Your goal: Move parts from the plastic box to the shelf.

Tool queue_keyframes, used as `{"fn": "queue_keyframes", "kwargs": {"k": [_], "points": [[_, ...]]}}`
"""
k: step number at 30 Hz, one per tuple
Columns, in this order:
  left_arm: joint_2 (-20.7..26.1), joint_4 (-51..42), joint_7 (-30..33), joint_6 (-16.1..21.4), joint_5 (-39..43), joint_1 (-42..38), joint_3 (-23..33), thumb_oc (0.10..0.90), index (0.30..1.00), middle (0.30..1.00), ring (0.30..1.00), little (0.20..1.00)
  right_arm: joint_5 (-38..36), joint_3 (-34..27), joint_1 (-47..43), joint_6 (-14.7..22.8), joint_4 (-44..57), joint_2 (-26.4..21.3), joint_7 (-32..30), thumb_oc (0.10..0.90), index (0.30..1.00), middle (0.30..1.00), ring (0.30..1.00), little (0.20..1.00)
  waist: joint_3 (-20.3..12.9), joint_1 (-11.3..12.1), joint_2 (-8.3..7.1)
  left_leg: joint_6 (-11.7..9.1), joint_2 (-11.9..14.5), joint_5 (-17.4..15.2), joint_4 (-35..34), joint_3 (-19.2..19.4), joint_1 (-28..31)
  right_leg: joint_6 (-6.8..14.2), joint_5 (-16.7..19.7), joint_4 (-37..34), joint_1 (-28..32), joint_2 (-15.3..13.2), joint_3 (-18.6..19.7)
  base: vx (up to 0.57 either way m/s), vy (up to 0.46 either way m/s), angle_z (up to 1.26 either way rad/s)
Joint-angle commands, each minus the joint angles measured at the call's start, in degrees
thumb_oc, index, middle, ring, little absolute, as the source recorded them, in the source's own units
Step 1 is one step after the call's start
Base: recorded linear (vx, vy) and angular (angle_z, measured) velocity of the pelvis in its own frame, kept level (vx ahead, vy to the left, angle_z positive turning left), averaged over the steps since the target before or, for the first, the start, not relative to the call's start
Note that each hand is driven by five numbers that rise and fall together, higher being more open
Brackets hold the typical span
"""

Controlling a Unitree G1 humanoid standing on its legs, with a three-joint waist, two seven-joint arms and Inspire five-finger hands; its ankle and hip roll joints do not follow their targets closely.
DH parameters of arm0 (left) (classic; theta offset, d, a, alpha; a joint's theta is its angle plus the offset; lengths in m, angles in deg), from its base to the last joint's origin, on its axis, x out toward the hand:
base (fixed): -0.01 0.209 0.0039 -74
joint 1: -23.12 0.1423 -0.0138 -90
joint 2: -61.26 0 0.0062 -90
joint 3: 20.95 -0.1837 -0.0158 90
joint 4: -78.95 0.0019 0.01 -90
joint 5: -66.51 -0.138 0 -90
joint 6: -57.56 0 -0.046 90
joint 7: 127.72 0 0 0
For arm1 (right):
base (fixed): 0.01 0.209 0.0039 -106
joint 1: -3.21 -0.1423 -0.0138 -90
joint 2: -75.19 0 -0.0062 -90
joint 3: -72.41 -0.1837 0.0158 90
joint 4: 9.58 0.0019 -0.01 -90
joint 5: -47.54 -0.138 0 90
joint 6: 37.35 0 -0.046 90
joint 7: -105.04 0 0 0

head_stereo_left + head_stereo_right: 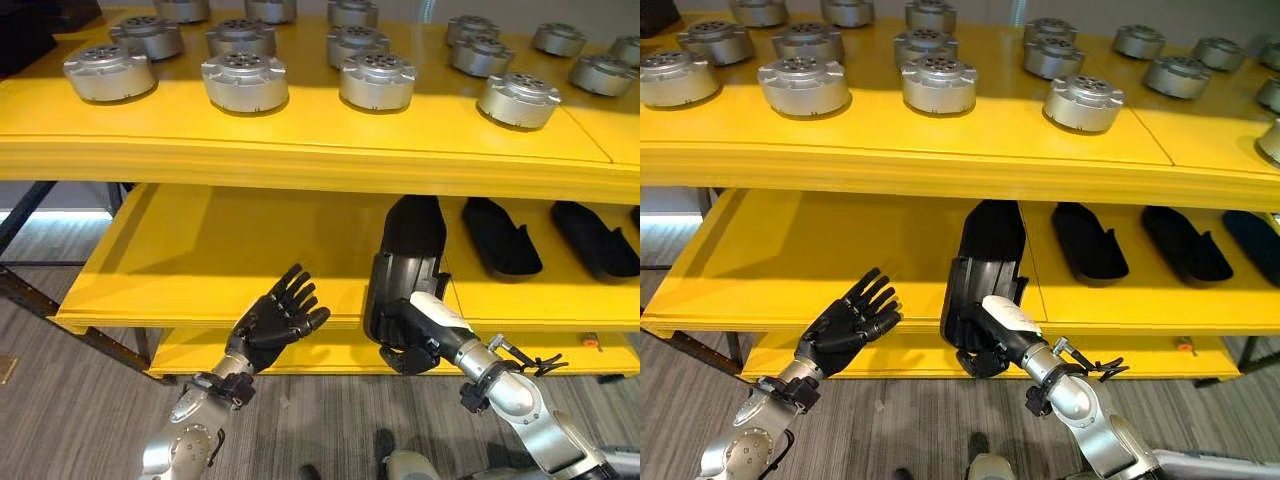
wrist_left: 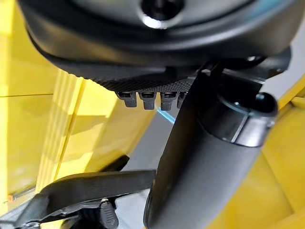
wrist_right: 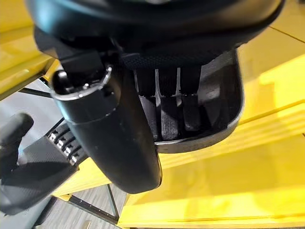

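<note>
At the middle shelf's front edge, right hand grips a long black part held up off the shelf; left hand hangs beside it, fingers spread, holding nothing.

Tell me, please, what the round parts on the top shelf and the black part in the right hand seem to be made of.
Round parts: likely bare metal, silver-grey with a dull sheen. Black part in the right hand: probably matte plastic, dark with pale streaks of sheen and with moulded ribs.

Bare room on middle shelf left of black part; three more black parts crowding the right.
</note>
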Motion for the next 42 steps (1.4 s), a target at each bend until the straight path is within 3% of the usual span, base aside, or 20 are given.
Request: {"fn": "queue_keyframes", "kwargs": {"k": [1,8,15,21,23,26,27,28,30,33,34,37,42], "points": [[-2.0,-4.9,-3.1,5.1,2.7,-5.1,-1.5,0.9,1.0,1.0,1.0,1.0,-0.2,-4.2,-6.2,5.3,5.3,-0.8,-2.9,0.4,0.3,0.3,0.3,0.3,-4.5,0.2,1.2,-1.0,2.7,-1.4,-0.2,-4.4,0.0,3.2,-3.3,1.5,2.7,2.3,-1.5,0.07,-0.058,-0.05],[-2.5,-5.7,-2.3,3.8,3.2,-4.0,-1.4,0.9,1.0,1.0,1.0,1.0,0.0,-3.6,-6.4,4.2,5.5,-1.1,-3.0,0.4,0.3,0.3,0.3,0.3,-5.6,0.7,0.76,-1.8,3.4,-1.2,-0.2,-3.1,-0.1,2.4,-3.6,-2.2,6.4,2.6,-3.0,0.05,-0.061,-0.09],[-2.3,-5.9,-2.1,2.5,3.3,-4.3,-1.8,0.9,1.0,1.0,1.0,1.0,3.1,-4.1,-8.1,6.0,4.9,-2.3,-4.7,0.4,0.3,0.3,0.3,0.3,-6.1,1.2,0.79,-2.2,3.8,-0.8,-0.2,-3.0,0.1,1.8,-4.3,-2.7,8.0,3.1,-3.5,0.04,-0.064,0.05],[-1.4,-6.3,-1.8,0.4,2.7,-4.4,-2.2,0.9,1.0,1.0,1.0,1.0,3.9,-4.4,-13.7,4.8,4.9,-5.8,-5.3,0.4,0.3,0.3,0.3,0.3,-6.3,2.8,0.9,-2.3,3.9,-0.4,-0.1,-3.6,0.5,0.7,-6.1,-1.3,8.8,3.6,-4.3,0.08,-0.129,0.06],[-1.6,-6.0,-1.9,-0.4,2.6,-4.7,-2.4,0.9,1.0,1.0,1.0,1.0,4.1,-3.2,-17.7,3.5,4.7,-6.3,-2.6,0.4,0.3,0.3,0.3,0.3,-6.0,3.6,0.89,-2.6,4.2,-0.4,0.6,-4.3,0.4,-0.1,-6.8,-1.0,9.5,3.9,-4.7,0.11,-0.257,0.17],[-1.3,-6.0,-0.7,0.3,1.2,-4.9,-2.3,0.9,1.0,1.0,1.0,1.0,3.7,-1.8,-20.2,2.6,4.3,-6.6,-0.7,0.4,0.3,0.3,0.3,0.3,-5.7,4.0,0.8,-2.8,4.5,-2.0,5.1,-3.8,-0.4,-1.3,-8.5,0.8,9.7,3.8,-5.8,-0.01,-0.173,0.12],[-1.4,-5.9,-0.8,0.9,1.4,-5.2,-2.5,0.9,1.0,1.0,1.0,1.0,3.7,-1.7,-20.7,2.7,4.2,-6.9,-0.6,0.4,0.3,0.3,0.3,0.3,-5.0,4.2,0.6,-3.1,4.8,-1.8,9.7,-4.0,-2.0,-2.0,-8.9,1.4,9.9,3.6,-6.1,-0.08,-0.096,0.05],[-1.6,-6.0,-0.7,1.2,1.8,-5.5,-2.6,0.9,1.0,1.0,1.0,1.0,3.9,-1.5,-21.3,3.3,3.5,-7.0,-0.7,0.4,0.3,0.3,0.3,0.3,-4.2,4.6,0.52,-3.9,5.5,-0.8,15.4,-5.3,-4.5,-2.8,-9.4,2.2,10.1,3.7,-6.2,-0.08,-0.071,-0.01],[-2.2,-6.1,0.1,1.1,2.8,-6.0,-2.5,0.9,1.0,1.0,1.0,1.0,4.1,-0.7,-22.6,3.7,2.3,-6.7,-0.8,0.4,0.3,0.3,0.3,0.3,-3.5,5.1,0.45,-4.7,6.6,1.7,18.5,-7.2,-7.0,-3.3,-9.5,3.1,9.8,3.6,-5.9,-0.02,0.056,-0.12],[-3.0,-4.4,-0.7,0.7,4.2,-6.1,-2.5,0.9,1.0,1.0,1.0,1.0,3.6,0.6,-25.1,1.0,2.3,-7.1,1.0,0.4,0.3,0.3,0.3,0.3,-3.6,3.8,2.44,-9.2,17.2,14.3,6.5,-6.9,-6.8,-2.9,-10.7,4.1,10.2,2.7,-6.0,0.11,0.431,-0.01],[-3.3,-3.7,-1.3,1.3,4.8,-6.3,-2.5,0.9,1.0,1.0,1.0,1.0,2.9,0.5,-25.1,0.4,2.2,-8.2,1.2,0.4,0.3,0.3,0.3,0.3,-3.4,3.3,2.85,-9.9,19.3,15.8,5.1,-6.3,-7.5,-2.5,-11.0,4.6,10.3,1.5,-6.1,0.09,0.449,0.23],[-3.2,-2.7,-1.8,2.5,4.2,-6.7,-2.6,0.9,1.0,1.0,1.0,1.0,1.5,-0.8,-24.4,1.4,2.1,-9.6,1.5,0.4,0.3,0.3,0.3,0.3,-3.6,2.2,3.32,-9.9,19.1,12.9,2.2,-4.2,-5.8,-1.2,-11.1,5.4,10.0,-0.4,-6.8,0.06,0.277,-0.01],[-3.2,-0.8,-2.0,0.3,4.9,-7.7,-3.1,0.9,1.0,1.0,1.0,1.0,1.0,-3.9,-19.8,1.8,3.4,-9.6,0.9,0.4,0.3,0.3,0.3,0.3,-3.8,0.7,3.71,-8.6,15.3,7.3,1.3,-1.9,-2.3,1.1,-9.1,6.3,8.8,-2.8,-6.9,0.07,0.217,-0.03]]}}
